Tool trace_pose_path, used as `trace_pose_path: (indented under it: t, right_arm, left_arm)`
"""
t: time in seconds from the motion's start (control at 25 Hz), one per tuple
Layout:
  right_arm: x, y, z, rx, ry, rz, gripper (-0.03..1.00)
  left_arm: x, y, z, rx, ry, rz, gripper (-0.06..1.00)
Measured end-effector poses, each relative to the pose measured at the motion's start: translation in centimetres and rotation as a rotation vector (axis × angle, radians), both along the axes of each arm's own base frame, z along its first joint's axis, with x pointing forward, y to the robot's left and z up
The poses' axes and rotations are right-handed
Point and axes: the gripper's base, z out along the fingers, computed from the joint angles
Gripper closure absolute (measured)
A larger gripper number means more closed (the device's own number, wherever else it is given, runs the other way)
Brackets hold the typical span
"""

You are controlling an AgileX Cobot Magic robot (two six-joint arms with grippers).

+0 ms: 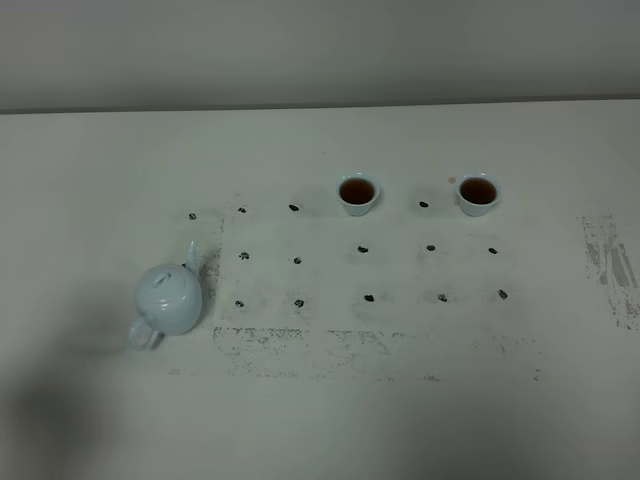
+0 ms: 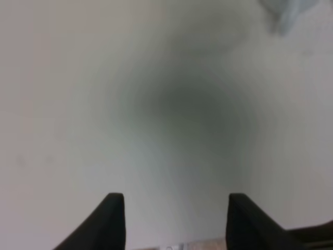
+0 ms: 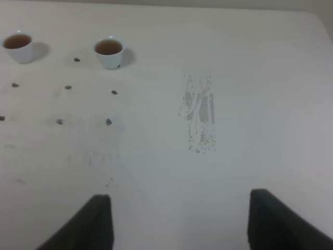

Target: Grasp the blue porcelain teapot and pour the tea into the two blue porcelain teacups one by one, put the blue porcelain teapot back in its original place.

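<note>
Teapot point(image 1: 168, 298) sits at the lower left of the high view, upright on the white table point(image 1: 320, 420), lid on, spout toward the upper right. Two teacups point(image 1: 358, 193) point(image 1: 478, 194), both holding dark tea, stand well apart in the upper middle, with rows of dark marks point(image 1: 364, 249) below them. No arm shows here.

The left wrist view is blurred; the left gripper point(image 2: 176, 216) has its fingers apart over bare table with nothing between them, and a pale blue shape point(image 2: 287, 11) shows at the top right corner.

The right wrist view shows the right gripper point(image 3: 179, 221) with its fingers wide apart and empty, both teacups point(image 3: 18, 46) point(image 3: 110, 51) at upper left, and a scuffed patch point(image 3: 200, 117) at centre.
</note>
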Motion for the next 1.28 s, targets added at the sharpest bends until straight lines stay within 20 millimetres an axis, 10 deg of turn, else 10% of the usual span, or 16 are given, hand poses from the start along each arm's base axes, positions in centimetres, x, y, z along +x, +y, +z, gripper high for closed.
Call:
trace_pose_path:
  t: [0.36, 1.28]
  right_arm:
    - [0.0, 0.0, 0.0, 0.0, 0.0, 0.0, 0.39]
    - [0.0, 0.0, 0.0, 0.0, 0.0, 0.0, 0.39]
  left_arm:
    - [-5.2, -0.2, -1.5, -0.055, -0.059, 0.094, 0.52]
    - [-9.3, -1.4, -1.5, -0.11, -0.403, 0.029, 0.52]
